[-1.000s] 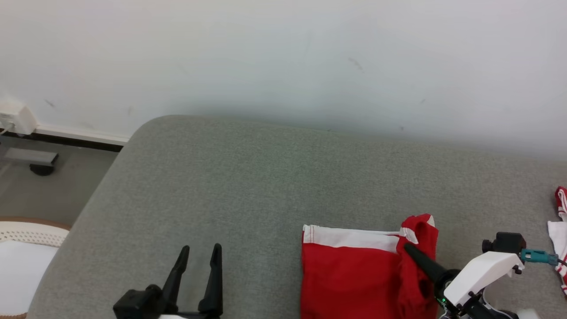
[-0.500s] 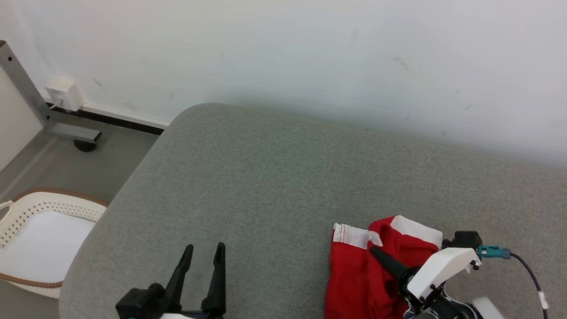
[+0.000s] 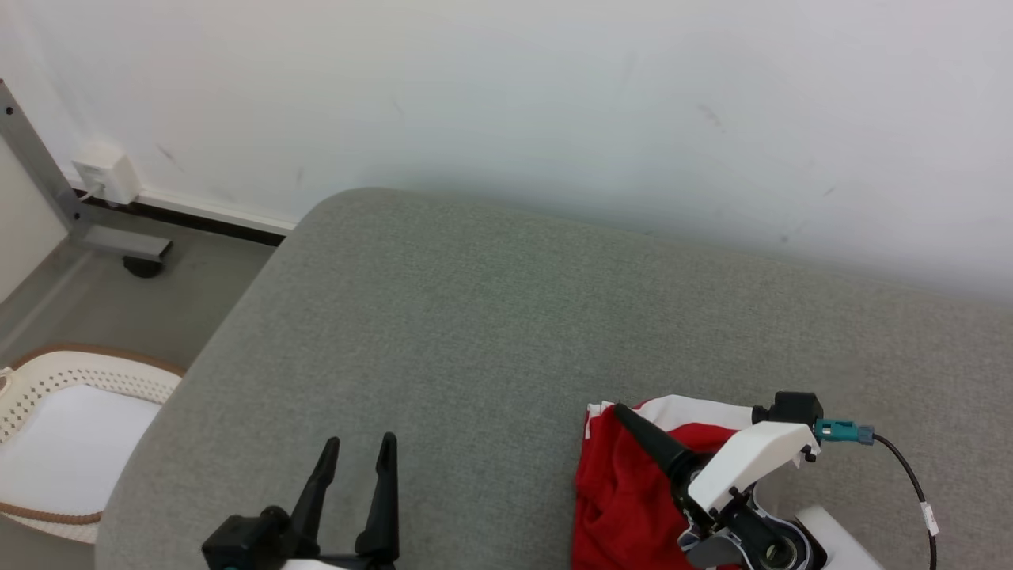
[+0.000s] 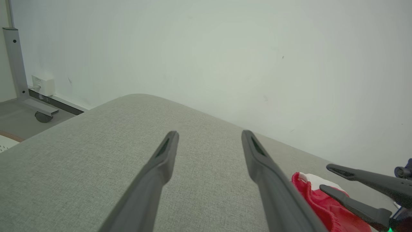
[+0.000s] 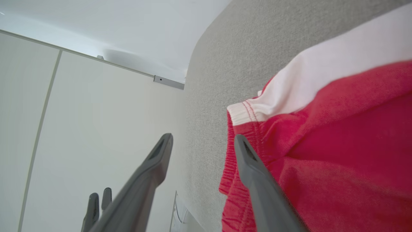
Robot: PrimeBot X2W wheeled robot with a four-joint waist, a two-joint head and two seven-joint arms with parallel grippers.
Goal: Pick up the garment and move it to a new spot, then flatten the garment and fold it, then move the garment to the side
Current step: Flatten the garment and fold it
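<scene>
R gripper (image 5: 203, 137) had just let go. A sec earlier its fingers were pinched on the garment's (image 3: 625, 491) 3 o'clock edge, and that edge was carried over toward 9 o'clock. Now the fingers were spread w/ nothing btwn them; one finger lay just beside the red cloth, contact unclear.

Garment sat at 5 o'clock in head view on the grey cushion (image 3: 475, 317), bunched, w/ its white band (image 3: 696, 413) at the 12 o'clock side. It looked narrower and lumpier than before.

L gripper (image 3: 359, 439) was at 7 o'clock, fingers spread, empty, well apart from the garment, same as before. Head cam had also swung, so the basket (image 3: 47, 380) showing at 8 o'clock was a view shift, not a moved item.

Judgement: one fold pass was prob. finished w/ this release, but the result wasn't flat. It likely needs smoothing or a re-grip before moving garment to the side.
</scene>
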